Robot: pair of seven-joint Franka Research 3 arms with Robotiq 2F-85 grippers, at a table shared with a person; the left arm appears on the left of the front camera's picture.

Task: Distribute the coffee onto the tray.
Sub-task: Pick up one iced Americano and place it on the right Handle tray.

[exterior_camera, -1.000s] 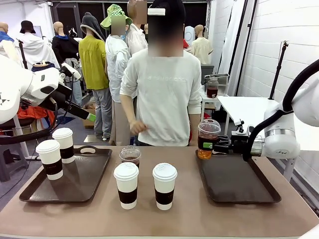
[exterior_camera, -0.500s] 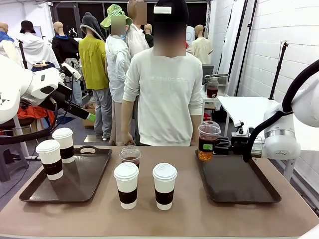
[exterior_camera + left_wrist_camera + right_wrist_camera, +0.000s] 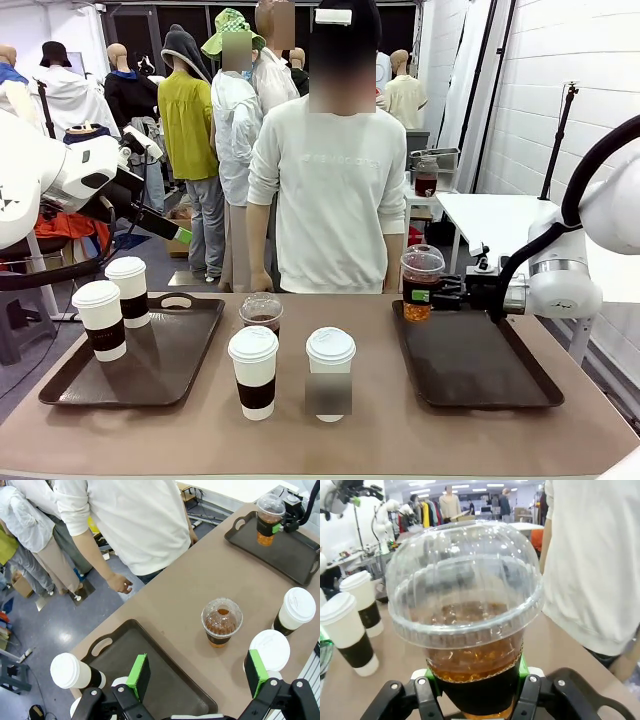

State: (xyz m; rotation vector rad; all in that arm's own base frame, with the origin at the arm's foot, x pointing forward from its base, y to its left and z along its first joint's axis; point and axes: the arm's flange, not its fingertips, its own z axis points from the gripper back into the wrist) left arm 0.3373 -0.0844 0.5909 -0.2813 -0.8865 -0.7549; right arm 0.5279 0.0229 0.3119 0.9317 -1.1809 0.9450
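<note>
Table [image 3: 400, 440], left tray [image 3: 170, 360]: two paper cups [image 3: 102, 320]

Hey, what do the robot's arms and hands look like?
The left arm and right arm are glossy white with rounded joints; a black cable loops by the right. The left hand and right hand are black, two-fingered, with green pads.

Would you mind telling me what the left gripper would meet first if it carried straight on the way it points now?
Probably the bare table between the left tray and the clear cup. The left gripper is open, and depth is hard to judge.
</note>
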